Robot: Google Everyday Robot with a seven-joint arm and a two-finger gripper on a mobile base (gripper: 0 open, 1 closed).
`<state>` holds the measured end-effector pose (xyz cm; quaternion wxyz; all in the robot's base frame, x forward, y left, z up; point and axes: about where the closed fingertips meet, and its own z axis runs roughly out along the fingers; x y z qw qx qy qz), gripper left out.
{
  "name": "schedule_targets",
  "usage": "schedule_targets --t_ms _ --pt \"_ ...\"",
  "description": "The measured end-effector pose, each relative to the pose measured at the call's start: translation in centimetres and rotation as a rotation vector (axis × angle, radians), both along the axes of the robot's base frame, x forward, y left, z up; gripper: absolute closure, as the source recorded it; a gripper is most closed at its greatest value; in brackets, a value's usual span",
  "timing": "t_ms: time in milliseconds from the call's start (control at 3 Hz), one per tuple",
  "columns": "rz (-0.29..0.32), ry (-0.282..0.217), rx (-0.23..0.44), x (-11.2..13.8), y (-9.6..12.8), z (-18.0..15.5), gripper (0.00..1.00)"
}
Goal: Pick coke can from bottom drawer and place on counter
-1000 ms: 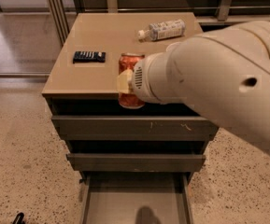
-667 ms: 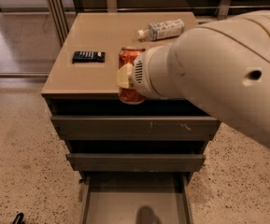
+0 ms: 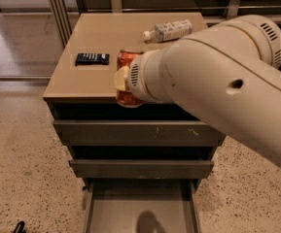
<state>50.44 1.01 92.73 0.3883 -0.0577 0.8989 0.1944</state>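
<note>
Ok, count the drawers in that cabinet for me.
3: top drawer under the counter, middle drawer below it, bottom drawer pulled open. The hand grips the coke can at the counter's front edge.

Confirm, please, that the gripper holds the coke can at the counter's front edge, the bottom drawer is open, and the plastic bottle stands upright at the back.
Not quite: in the camera view the plastic bottle lies on its side at the back of the counter. The gripper does hold the coke can at the front edge, and the bottom drawer is open.
</note>
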Motion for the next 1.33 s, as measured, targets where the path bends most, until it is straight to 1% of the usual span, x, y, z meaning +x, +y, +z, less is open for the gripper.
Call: schedule_targets --t_ms 333,667,1000,1333 --pt "-0.007 -0.013 0.000 3.6 1.6 0.4 1.00" --pt "0.009 -0.028 -0.042 7.3 3.0 0.8 1.00" --pt "-0.002 -0.013 -0.112 11.5 3.0 0.7 1.00" --pt "-0.016 -0.003 -0.136 13.7 3.1 0.7 1.00"
